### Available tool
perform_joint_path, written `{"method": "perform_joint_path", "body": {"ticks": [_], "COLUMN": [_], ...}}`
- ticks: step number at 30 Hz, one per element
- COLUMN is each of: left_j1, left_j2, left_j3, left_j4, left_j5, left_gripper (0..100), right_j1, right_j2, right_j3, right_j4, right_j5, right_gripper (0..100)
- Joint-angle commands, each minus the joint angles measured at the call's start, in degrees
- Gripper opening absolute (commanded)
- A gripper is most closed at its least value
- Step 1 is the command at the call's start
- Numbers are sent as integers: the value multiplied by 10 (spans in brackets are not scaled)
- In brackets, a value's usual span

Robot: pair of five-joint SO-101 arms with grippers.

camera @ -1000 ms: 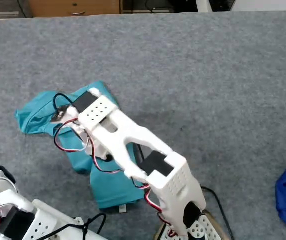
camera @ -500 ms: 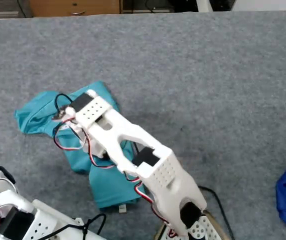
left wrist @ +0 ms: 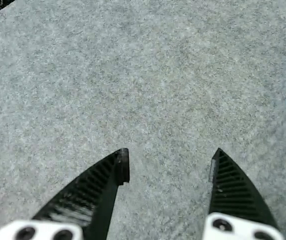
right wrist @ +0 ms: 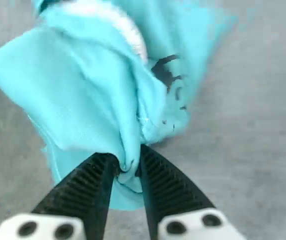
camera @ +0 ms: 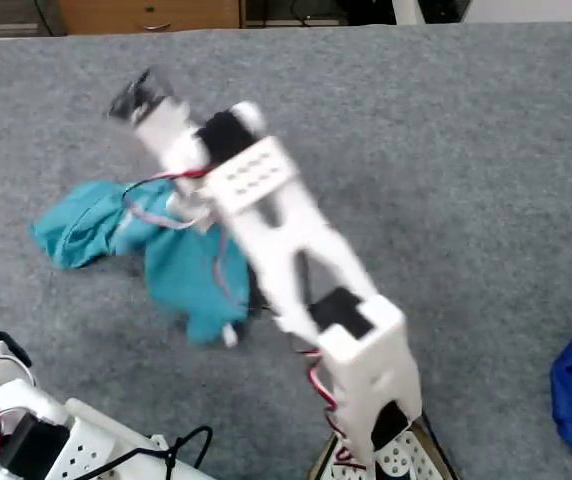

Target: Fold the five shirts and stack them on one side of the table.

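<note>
Nearest, at the table's (left wrist: pixel 133 75) front edge, the left gripper (left wrist: pixel 170 160) hangs with its jaws spread wide and nothing between them, over bare grey surface; a small teal corner shows at the border of its own view. A little further in, the right gripper (right wrist: pixel 129 162) is clenched on a bunched fold of the teal shirt (right wrist: pixel 98 85), so that the cloth hangs from it in loose creases. From the high view, part of this shirt rests on the table left of the middle and part is lifted under the raised arm. I judge the task to be near its beginning: this shirt is crumpled and not folded, and nothing lies folded or stacked on either side. At the right border a blue cloth (camera: pixel 571 395) is cut off, so I cannot say if it is a shirt or how it lies. The raised arm is blurred in the high view, and its far end is hard to make out there. It also covers the place where the gripper meets the cloth. Farthest, behind the table, stands some wooden furniture (camera: pixel 146 14).
</note>
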Motion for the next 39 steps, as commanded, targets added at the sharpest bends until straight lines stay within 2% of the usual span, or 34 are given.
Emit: {"method": "perform_joint_path", "body": {"ticks": [1, 4, 9, 13, 15, 17, 20, 22, 24, 29, 34, 39], "left_j1": [20, 57, 130, 191, 215, 228, 228, 228, 228, 228, 228, 208], "left_j2": [0, 0, 0, 0, 1, 1, 2, 2, 11, 90, 244, 378], "left_j3": [-34, -37, -55, -76, -82, -86, -87, -87, -88, -134, -244, -359], "left_j4": [-21, -22, -23, -23, -23, -23, -21, -19, -19, -18, 16, 91], "left_j5": [-1, 0, 41, 63, 62, 62, 63, 64, 71, 119, 142, 144], "left_gripper": [264, 264, 264, 257, 224, 207, 230, 235, 235, 235, 235, 221], "right_j1": [72, 138, 232, 276, 296, 308, 313, 309, 298, 211, 87, 14], "right_j2": [-111, -162, -218, -237, -256, -282, -338, -374, -400, -388, -255, -53], "right_j3": [-42, -41, -38, 40, 112, 188, 283, 320, 333, 346, 328, 234], "right_j4": [10, 11, 11, 11, 11, 11, 10, 9, 8, 5, -34, -75], "right_j5": [9, 58, 126, 171, 183, 207, 255, 265, 264, 234, 184, 145], "right_gripper": [6, 6, 7, 24, 98, 215, 366, 418, 422, 422, 422, 422]}}
